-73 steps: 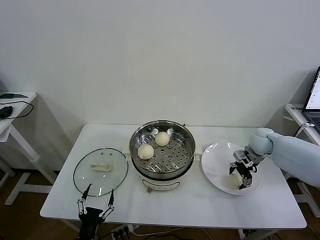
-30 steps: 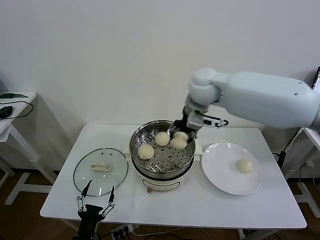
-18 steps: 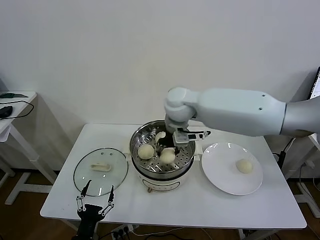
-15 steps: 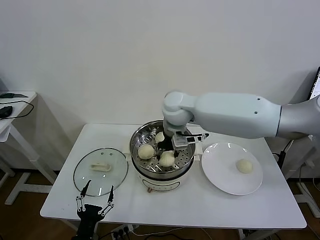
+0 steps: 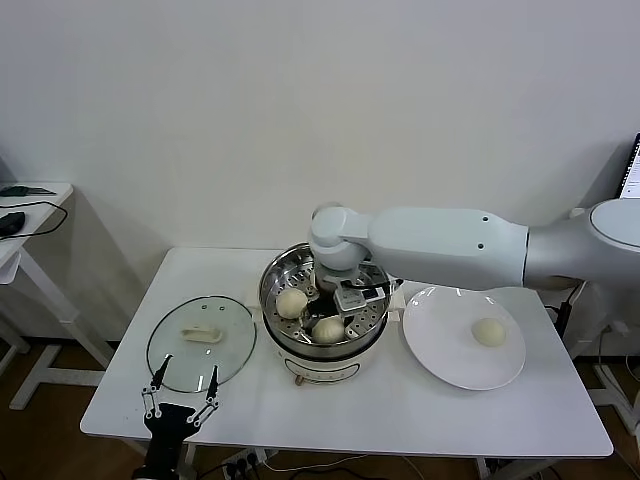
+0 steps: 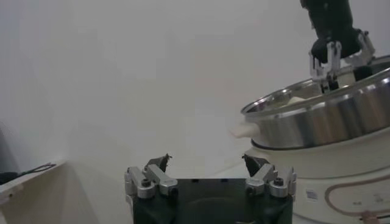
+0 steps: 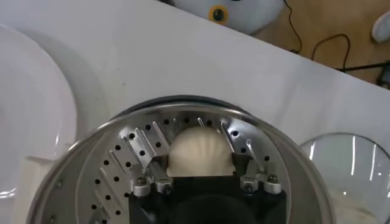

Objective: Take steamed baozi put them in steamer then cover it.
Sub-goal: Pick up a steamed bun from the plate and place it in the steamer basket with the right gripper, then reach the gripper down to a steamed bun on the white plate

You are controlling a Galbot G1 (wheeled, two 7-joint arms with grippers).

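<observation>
The right gripper (image 5: 338, 308) reaches down into the steamer (image 5: 372, 318), its fingers (image 7: 145, 159) set on either side of a bun (image 5: 328, 329) that sits on the near part of the holed tray. In the right wrist view this bun (image 7: 200, 151) fills the gap between the two fingers and looks smooth, pale cream and domed, with a faint seam down its middle; the fingers stand about a bun's width apart, touching or very nearly touching its sides, and whether they press it cannot be told.

A second bun (image 5: 291, 302) lies on the left part of the tray, apart from the first. It is round and cream-white like the other. The steamer is a shiny steel pot on a cream-white base, standing in the middle of the white table (image 5: 400, 400).

To the right of the steamer sits a flat white plate (image 5: 440, 345) with one more bun (image 5: 487, 331) on its right side.

To the left of the steamer the glass lid (image 5: 195, 355) lies flat on the table, its cream handle (image 5: 201, 334) facing up.

The left gripper (image 5: 180, 393) hangs at the near edge of the table, just near the lid, with its fingers spread wide and nothing between them.
</observation>
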